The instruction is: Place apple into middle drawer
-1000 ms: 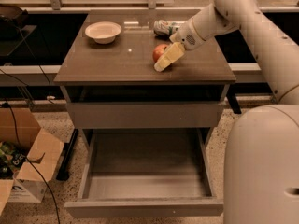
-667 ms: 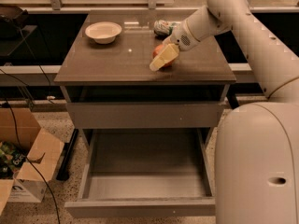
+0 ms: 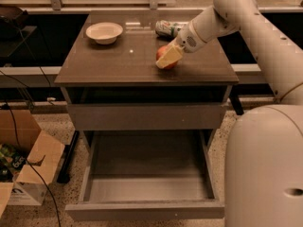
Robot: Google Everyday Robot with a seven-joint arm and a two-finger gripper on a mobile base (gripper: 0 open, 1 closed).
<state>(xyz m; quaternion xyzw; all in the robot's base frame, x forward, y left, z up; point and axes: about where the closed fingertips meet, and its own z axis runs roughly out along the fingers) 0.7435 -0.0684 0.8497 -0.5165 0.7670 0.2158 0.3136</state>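
Observation:
The apple, red with yellowish patches, sits on the brown cabinet top at its right middle. My gripper reaches in from the upper right and is closing around the apple. One pale finger lies across its front and hides most of it. The apple still looks to be resting on the top. The middle drawer is pulled wide open below, with pale grey floor and walls and nothing inside. Its plain front panel faces me.
A white bowl stands at the back left of the cabinet top. A green-and-white can lies on its side behind the apple. A closed drawer front is above the open drawer. A cardboard box and cables lie on the floor at left.
The gripper has shifted slightly left and closed in over the apple, covering more of it. The apple stays at the same spot on the cabinet top.

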